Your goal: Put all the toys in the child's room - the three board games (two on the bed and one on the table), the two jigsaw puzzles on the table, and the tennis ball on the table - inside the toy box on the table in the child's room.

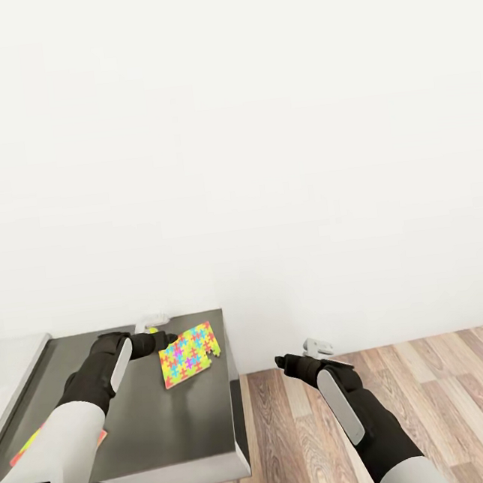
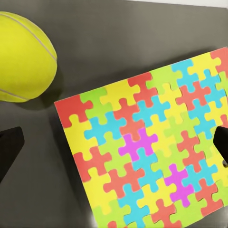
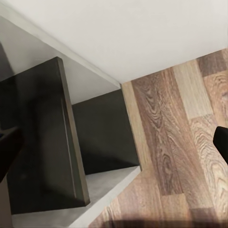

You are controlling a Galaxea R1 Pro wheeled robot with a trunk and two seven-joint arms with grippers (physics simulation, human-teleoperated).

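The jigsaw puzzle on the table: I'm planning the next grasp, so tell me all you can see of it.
The jigsaw puzzle is a thin square sheet of interlocking yellow, red-orange, blue, green and pink pieces, lying flat on the dark table near its far right corner. The tennis ball sits beside it, apart. The left gripper hovers open above it.

White wall (image 1: 257,119), wood-plank floor (image 1: 455,381), dark table (image 1: 181,423)

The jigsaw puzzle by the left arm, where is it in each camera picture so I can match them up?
Head view: the jigsaw puzzle lies on the dark table, low and left of centre, beside the left end effector.
Left wrist view: it spreads across the centre and right, beside the tennis ball.
Right wrist view: not in it.
Shared landmark: the dark table top.
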